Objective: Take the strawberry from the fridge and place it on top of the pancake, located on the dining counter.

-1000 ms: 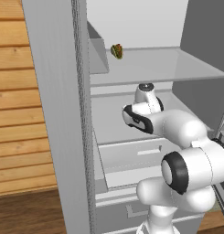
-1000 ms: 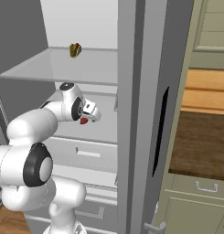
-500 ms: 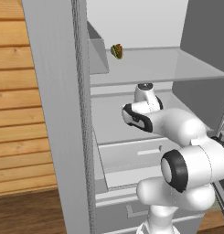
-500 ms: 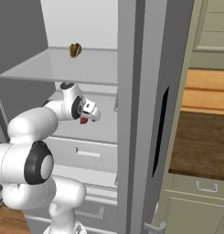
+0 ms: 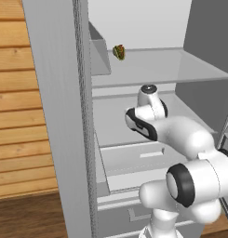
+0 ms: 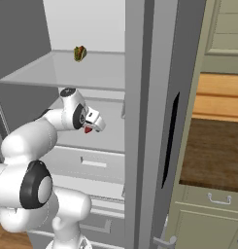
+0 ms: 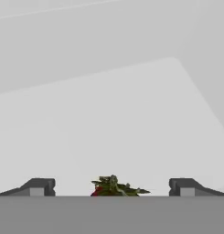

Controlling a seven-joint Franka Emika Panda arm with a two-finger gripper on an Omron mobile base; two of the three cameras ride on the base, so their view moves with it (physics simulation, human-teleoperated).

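Note:
The fridge (image 5: 59,116) stands open, and my arm reaches onto its middle shelf. The strawberry (image 7: 114,186), red with a green top, lies on the white shelf right between my fingertips (image 7: 40,186). My gripper (image 7: 112,187) is open around it, with a wide gap on each side of the berry. From the right base view, the strawberry (image 6: 87,130) shows as a red spot just under my gripper (image 6: 93,124). The dining counter (image 6: 212,155) is the dark brown top at the right. The pancake is out of view.
A taco sits on the upper glass shelf (image 6: 52,73) above my hand. The fridge door edge (image 6: 140,121) stands close to the right of the arm. Drawers (image 5: 134,160) lie under the shelf.

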